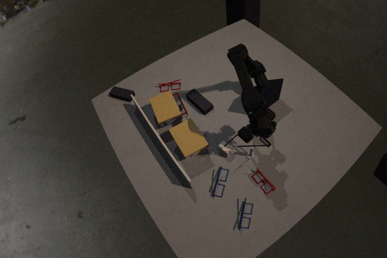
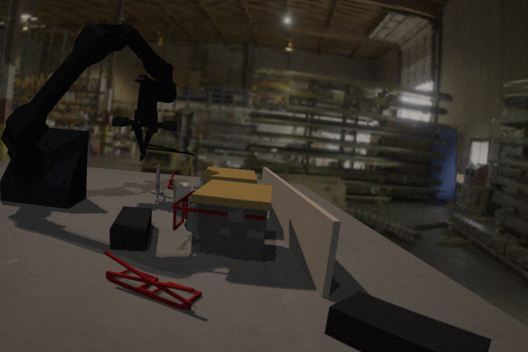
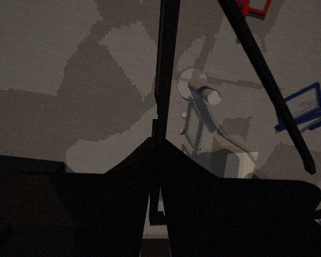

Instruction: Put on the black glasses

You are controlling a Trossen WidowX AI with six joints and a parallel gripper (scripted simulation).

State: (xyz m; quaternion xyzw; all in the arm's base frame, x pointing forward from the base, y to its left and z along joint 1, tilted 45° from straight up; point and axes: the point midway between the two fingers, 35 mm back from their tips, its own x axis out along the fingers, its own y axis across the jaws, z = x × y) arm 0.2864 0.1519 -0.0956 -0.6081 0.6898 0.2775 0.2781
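Observation:
My gripper is shut on the black glasses and holds them in the air, fingers pointing down. The temples stretch away from the fingers in the wrist view. Two display heads under flat yellow-tan tops stand side by side: the near head is bare, and the far head wears red glasses. I am to the right of the near head, apart from it. I cannot make out the yellow tag.
Below the gripper stand a small grey post stand and a white block. Loose glasses on the table: blue pairs, red pairs. A white board stands behind the heads; black boxes lie nearby.

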